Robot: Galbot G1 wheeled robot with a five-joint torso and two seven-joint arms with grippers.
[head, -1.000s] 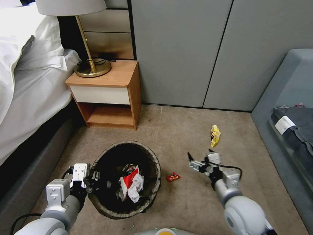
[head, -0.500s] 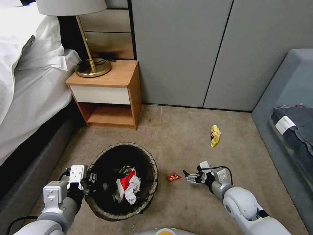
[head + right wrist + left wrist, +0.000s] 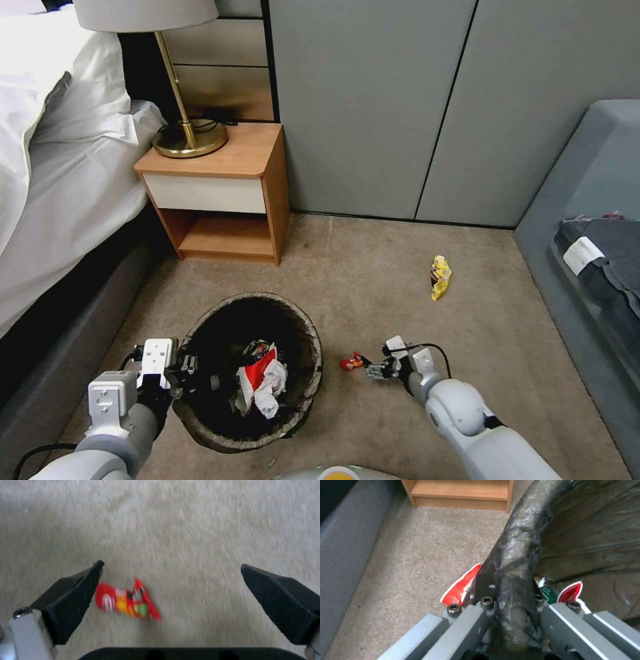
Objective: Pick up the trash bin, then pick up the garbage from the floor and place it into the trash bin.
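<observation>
Two wrappers on carpet — right gripper (image 3: 371, 369) spread over the red one (image 3: 353, 362); left gripper (image 3: 189, 373) clamps the bin (image 3: 308, 333).

Red wrapper (image 3: 126, 602) print blurred; bin (image 3: 520, 555) cut off.

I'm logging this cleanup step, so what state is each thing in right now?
Trash bin: rim clamped by the left gripper, litter inside.
Red wrapper: on the carpet, between the open right gripper's fingers, not gripped.
Yellow wrapper: on the carpet, untouched.
Lamp: upright on the nightstand.
</observation>
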